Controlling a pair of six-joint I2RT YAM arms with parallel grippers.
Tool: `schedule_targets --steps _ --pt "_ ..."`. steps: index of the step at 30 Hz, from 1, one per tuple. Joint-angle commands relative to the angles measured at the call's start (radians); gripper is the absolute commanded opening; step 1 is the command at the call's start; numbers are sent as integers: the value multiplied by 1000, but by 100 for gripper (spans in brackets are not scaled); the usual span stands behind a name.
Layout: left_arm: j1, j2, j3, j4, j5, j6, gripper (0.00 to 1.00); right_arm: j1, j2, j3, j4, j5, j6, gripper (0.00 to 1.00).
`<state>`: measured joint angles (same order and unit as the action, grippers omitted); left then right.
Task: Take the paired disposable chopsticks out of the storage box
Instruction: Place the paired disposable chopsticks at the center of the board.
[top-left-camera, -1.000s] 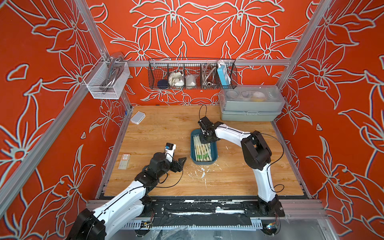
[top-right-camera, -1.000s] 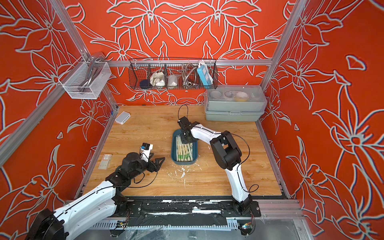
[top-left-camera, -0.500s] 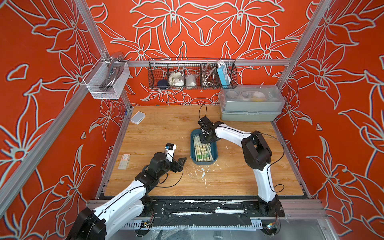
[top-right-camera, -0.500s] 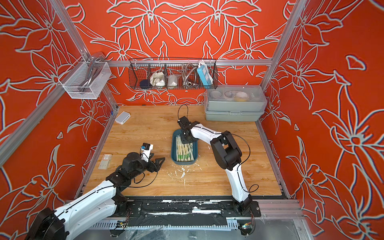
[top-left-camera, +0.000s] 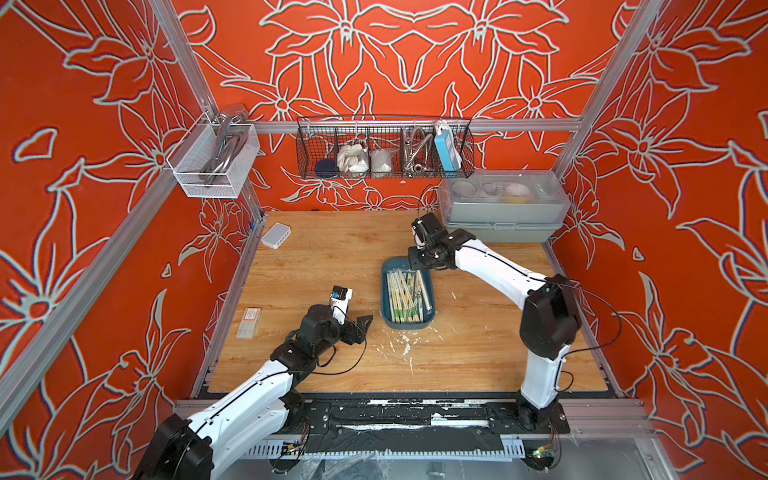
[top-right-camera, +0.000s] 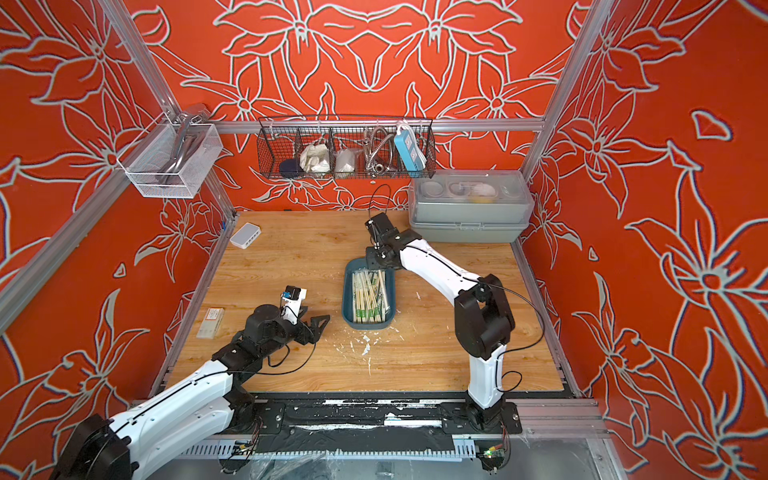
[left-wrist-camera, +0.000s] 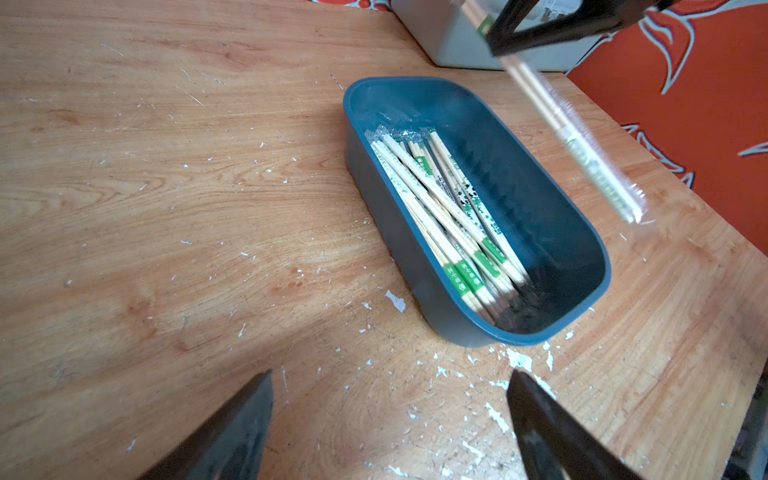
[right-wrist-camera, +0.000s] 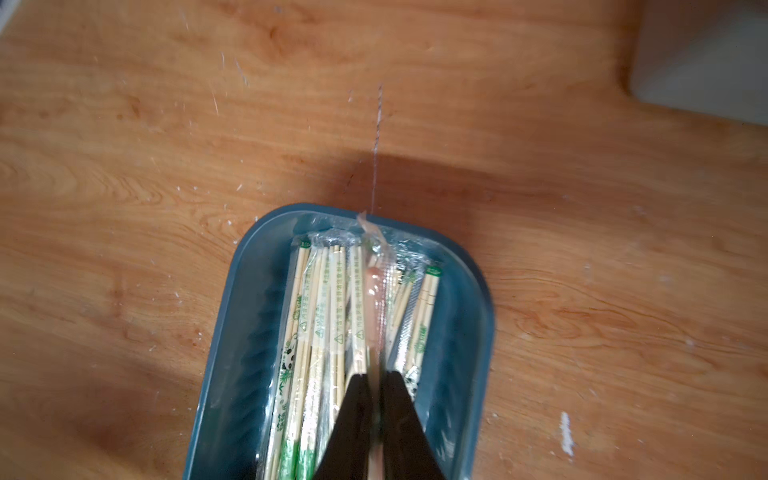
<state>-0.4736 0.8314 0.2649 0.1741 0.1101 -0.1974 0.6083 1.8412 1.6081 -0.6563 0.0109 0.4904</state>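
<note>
Right pincer clamped on one pale wooden clear-sleeved chopstick pair, which slants above the shallow dark teal plastic tray. Left pincer gapes apart near the tray.

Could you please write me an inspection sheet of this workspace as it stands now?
Surface: wooden table, scratched, with white flecks near the box.
Job's things: storage box holds most chopstick pairs; one sleeved pair is raised above the pile.
Clutter: white box, small packet, grey lidded case.
Grippers: right gripper jaws shut on the sleeved pair; left gripper jaws open, empty, over bare table.
Cables: black cable loops beside the left arm, clear of the box.
Surroundings: black wire basket, white mesh basket, orange floral walls.
</note>
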Motion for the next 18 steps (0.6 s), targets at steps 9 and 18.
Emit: schedule_targets --steps 9,18 --pt "-7 22 -10 41 -15 16 88 -157 -61 -264 102 53 30 4" --pt "-7 51 -1 48 -9 18 88 -171 82 -260 181 10 -2 4"
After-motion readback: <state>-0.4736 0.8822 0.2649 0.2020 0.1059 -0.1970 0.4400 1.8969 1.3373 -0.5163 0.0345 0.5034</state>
